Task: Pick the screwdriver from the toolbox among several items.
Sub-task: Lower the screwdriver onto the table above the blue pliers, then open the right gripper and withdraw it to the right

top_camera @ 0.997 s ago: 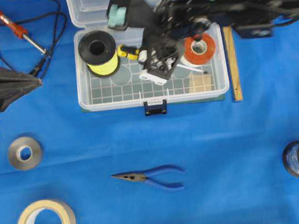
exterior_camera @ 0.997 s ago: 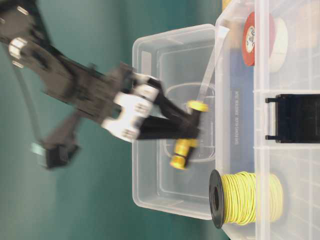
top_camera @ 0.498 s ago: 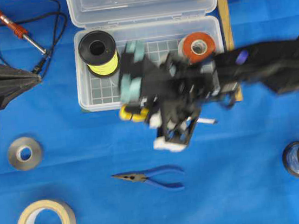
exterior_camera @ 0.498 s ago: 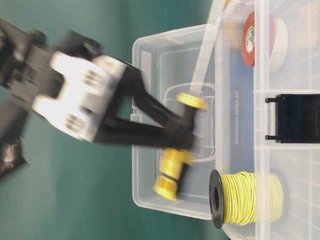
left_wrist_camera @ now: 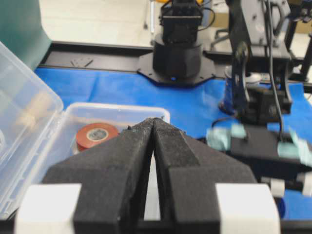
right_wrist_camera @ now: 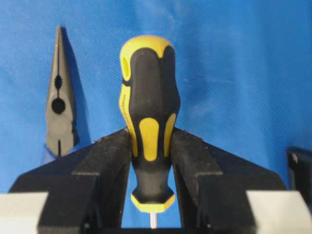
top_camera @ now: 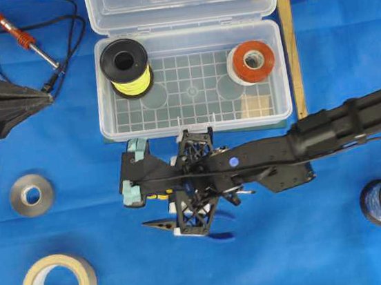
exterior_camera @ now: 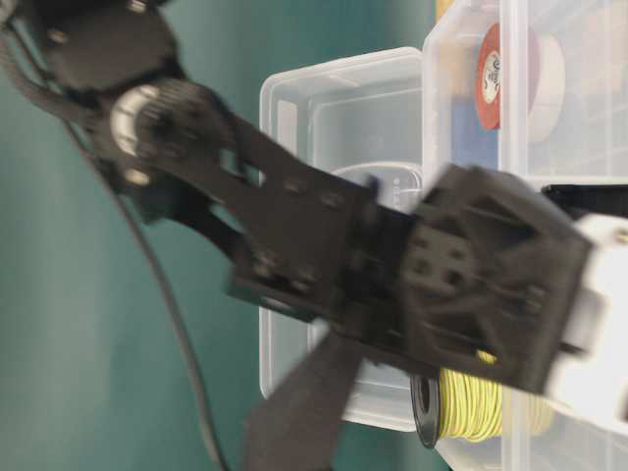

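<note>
A: Two tools to cover, left to right. Far left, the left tool [top_camera: 43,99] sits by the soldering iron [top_camera: 21,39], its pads [left_wrist_camera: 134,161] pressed together on nothing.

B: And the toolbox [top_camera: 281,114]?

A: A second ago the right arm was reaching inside it. Now its gridded floor holds only the yellow wire spool [top_camera: 126,68], the red tape [top_camera: 253,61] and a small tan piece. The screwdriver is gone from it.

B: Gone where?

A: The right tool [top_camera: 162,196] has swung out over the blue desk [top_camera: 315,252], just in front of the latch and right above the blue-handled pliers [top_camera: 160,224]. Its fingers [right_wrist_camera: 109,165] clamp the yellow-and-black handle of the screwdriver [right_wrist_camera: 148,122].

B: So the pick looks done, I'd judge; only setting it down could remain.
</note>
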`<action>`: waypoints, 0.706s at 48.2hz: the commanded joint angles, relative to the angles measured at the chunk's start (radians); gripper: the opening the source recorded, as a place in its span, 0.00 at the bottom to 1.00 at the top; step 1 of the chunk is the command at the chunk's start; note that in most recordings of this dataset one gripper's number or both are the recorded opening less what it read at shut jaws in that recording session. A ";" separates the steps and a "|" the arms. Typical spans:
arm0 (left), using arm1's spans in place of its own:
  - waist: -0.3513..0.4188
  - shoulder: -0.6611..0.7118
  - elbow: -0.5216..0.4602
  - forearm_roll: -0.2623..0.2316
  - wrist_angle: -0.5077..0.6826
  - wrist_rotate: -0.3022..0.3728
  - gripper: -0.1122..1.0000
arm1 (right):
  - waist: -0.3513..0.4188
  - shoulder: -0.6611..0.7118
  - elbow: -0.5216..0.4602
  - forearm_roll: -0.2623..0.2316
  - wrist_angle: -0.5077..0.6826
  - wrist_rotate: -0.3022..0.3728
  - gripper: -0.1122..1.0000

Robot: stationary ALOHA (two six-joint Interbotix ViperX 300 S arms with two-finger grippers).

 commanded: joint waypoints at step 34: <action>0.012 -0.049 -0.003 -0.002 0.044 -0.003 0.10 | 0.012 -0.288 0.046 -0.123 0.115 -0.009 0.78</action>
